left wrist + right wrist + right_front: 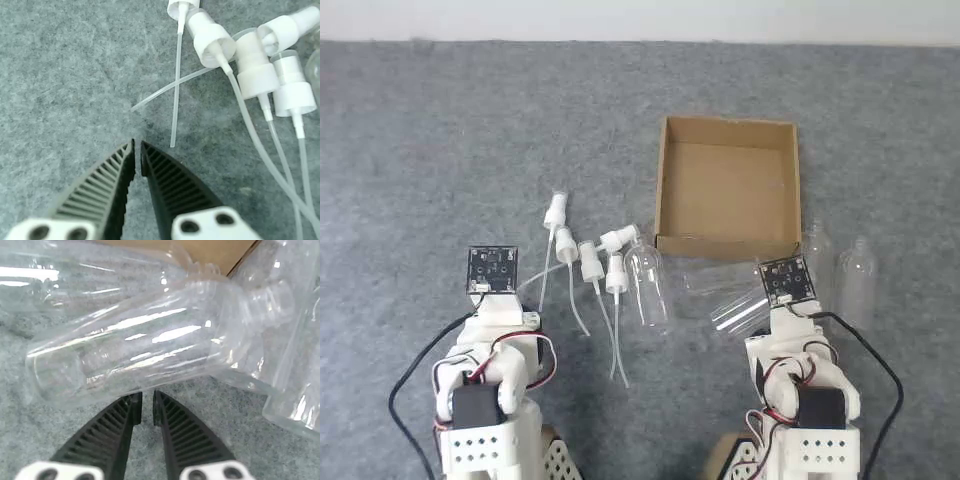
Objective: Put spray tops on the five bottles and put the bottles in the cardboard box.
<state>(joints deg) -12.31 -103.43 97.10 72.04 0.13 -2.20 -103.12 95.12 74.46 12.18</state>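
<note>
Nearest, the left gripper (137,145) hangs over grey carpet (60,75), jaws pressed almost together on nothing, just short of 5 loose white spray tops (591,262) with trailing tubes. The right gripper (147,395), likewise closed and empty, sits just before a clear bottle (140,345) lying on its side. 5 uncapped bottles (647,285) rest from beside the tops to beyond the box's right side. Farthest, the cardboard box (725,246) holds nothing. No step looks done: all 5 cappings and 5 placements remain.
</note>
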